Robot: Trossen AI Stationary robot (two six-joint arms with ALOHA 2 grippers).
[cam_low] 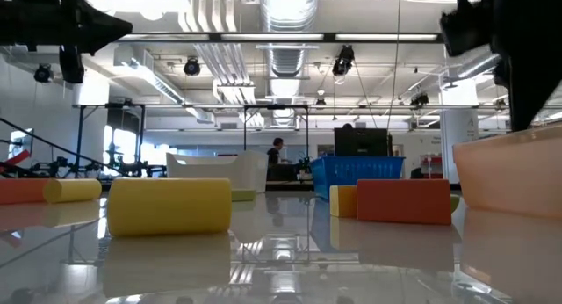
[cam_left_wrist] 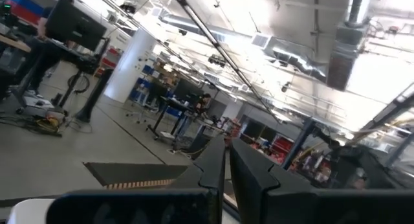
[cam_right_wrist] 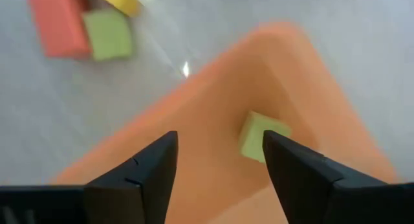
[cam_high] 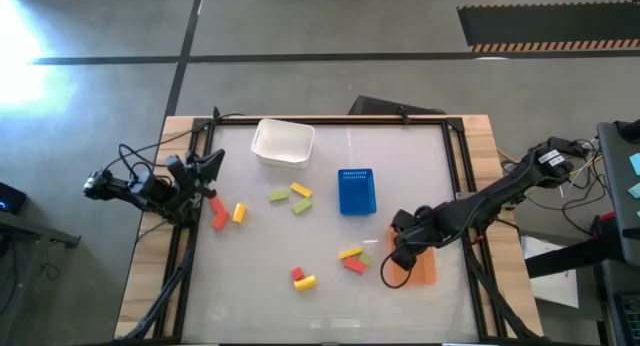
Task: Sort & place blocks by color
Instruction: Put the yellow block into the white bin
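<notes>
Sorting is underway: right gripper (cam_right_wrist: 220, 156), jaws wide, hovers over orange tray (cam_right_wrist: 194, 120) holding a green block (cam_right_wrist: 259, 136) at lower right. Left gripper (cam_left_wrist: 226, 162), jaws nearly closed, waits at far left. Next, likely another green block.

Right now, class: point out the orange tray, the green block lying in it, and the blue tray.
orange tray (cam_right_wrist: 213, 101): right wrist view, bare floor.
green block (cam_right_wrist: 260, 137): right wrist view, top face.
blue tray (cam_high: 356, 191): high view, middle of its floor.

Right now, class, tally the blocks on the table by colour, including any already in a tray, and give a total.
Yellow blocks: 4
Light green blocks: 4, one of them lying in the orange tray
Red blocks: 4, if the L-shaped red piece at the left is two touching blocks; it is hard to tell
Total: 12
</notes>
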